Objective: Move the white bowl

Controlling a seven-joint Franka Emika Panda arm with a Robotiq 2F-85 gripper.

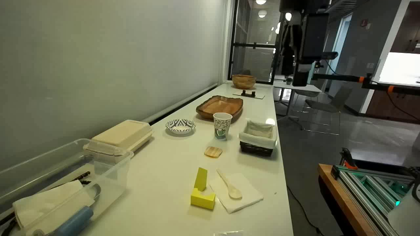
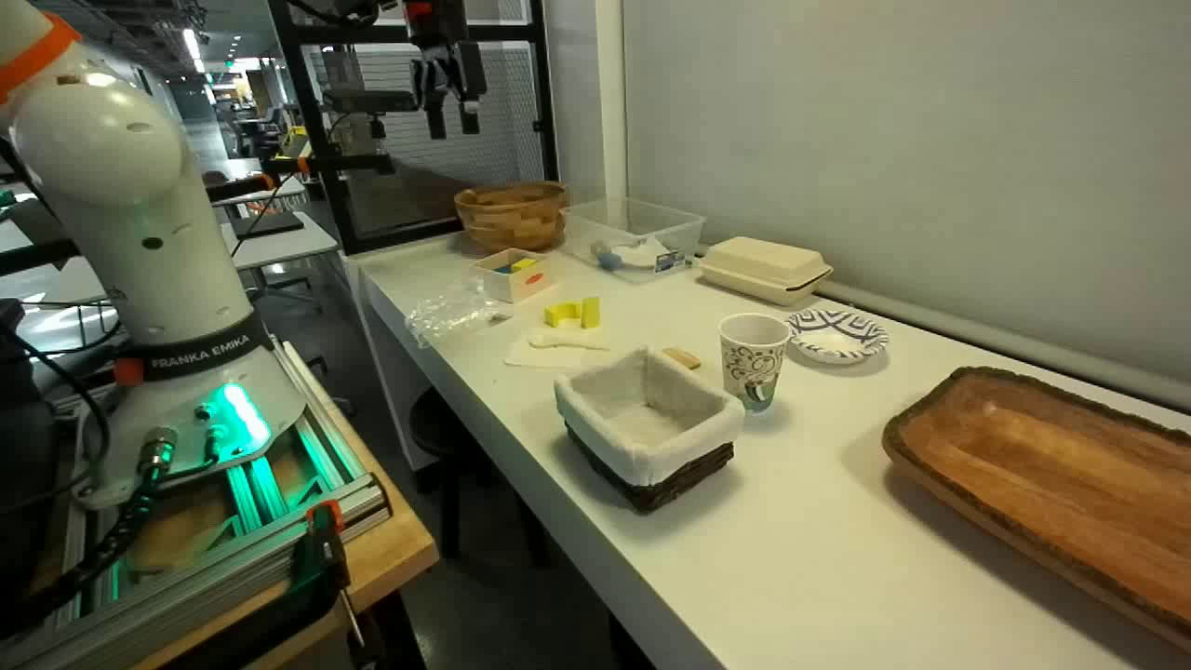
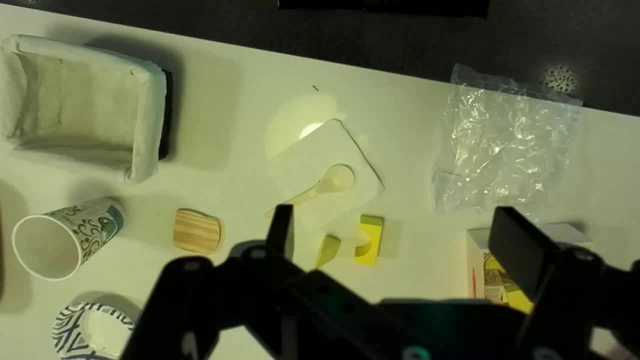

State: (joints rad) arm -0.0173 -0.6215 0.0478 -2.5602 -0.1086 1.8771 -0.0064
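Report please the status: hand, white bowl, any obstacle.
Hand open, empty, above table. White bowl untouched, near wall. Clamshell container close beside it, possibly in the way.

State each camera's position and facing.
In an exterior view, the camera sits near the wooden tray, facing along the counter, wall at right; arm at left, hand up top.
In an exterior view, it sits near the clear bin, facing toward that tray, wall at left; hand upper right, base lower right.
Wrist view: above the counter, looking down; fingers enter from below.
Both exterior views share the clamshell container, unlike the wrist view.
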